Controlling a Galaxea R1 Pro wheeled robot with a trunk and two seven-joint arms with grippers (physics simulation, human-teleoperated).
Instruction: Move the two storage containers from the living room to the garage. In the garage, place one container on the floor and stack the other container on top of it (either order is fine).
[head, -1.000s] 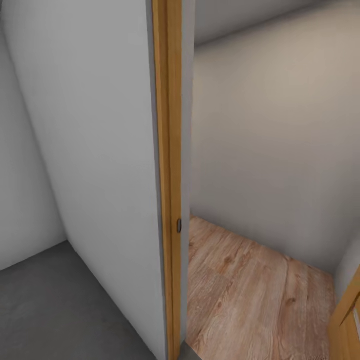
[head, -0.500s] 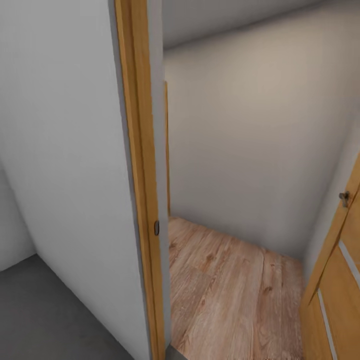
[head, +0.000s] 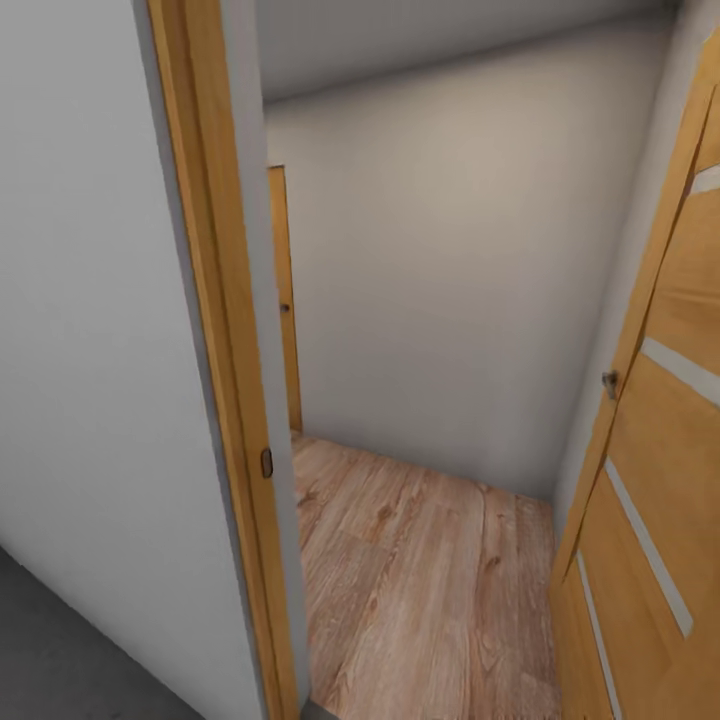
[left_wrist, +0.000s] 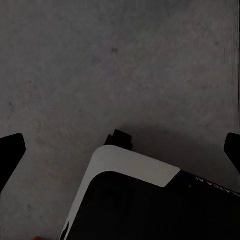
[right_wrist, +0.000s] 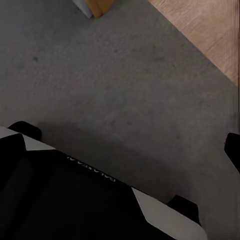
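The rough grey concrete garage floor lies beneath both jaws, spread wide and empty; the wood-framed doorway should be entered centred, clear of the wooden door.

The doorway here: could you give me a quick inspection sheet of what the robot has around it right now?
Surface: grey concrete floor under both arms; wood-plank floor beyond the doorway.
Job's things: nothing seen.
Clutter: nothing seen.
Pincers: left pincer and right pincer hang above the concrete, fingertips at the picture edges, wide apart, holding nothing.
Cables: nothing seen.
Surroundings: wooden door frame on the left, an open wooden door with pale slats on the right, a beige wall ahead.
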